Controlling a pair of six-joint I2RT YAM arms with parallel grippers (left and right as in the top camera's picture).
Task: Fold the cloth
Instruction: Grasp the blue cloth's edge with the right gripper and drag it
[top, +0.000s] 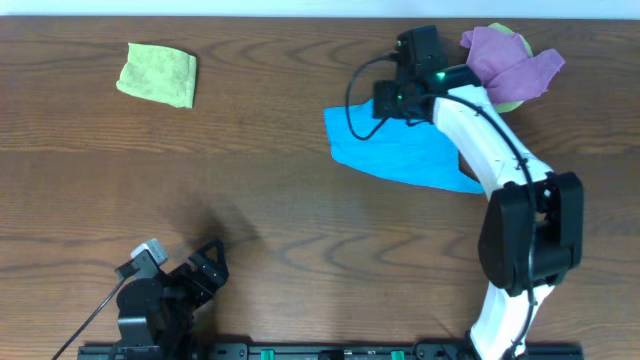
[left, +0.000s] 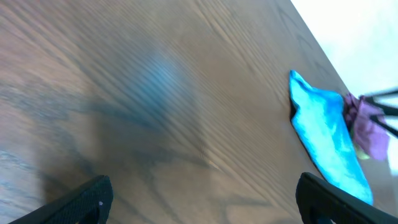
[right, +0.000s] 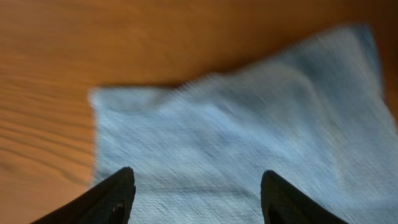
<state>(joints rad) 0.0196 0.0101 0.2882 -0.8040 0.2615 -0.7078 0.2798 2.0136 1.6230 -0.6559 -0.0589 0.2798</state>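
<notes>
A blue cloth (top: 400, 155) lies flat on the wooden table right of centre. It also shows in the left wrist view (left: 326, 134) at the right and fills much of the right wrist view (right: 236, 143). My right gripper (top: 395, 102) hovers over the cloth's far edge, open and empty; its fingers (right: 196, 199) are spread above the fabric. My left gripper (top: 205, 268) rests near the front left edge, open and empty, its fingers (left: 205, 202) over bare wood.
A yellow-green cloth (top: 158, 74) lies folded at the far left. A purple cloth (top: 510, 62) is bunched over a green one at the far right, next to the blue cloth; it shows in the left wrist view (left: 367, 127).
</notes>
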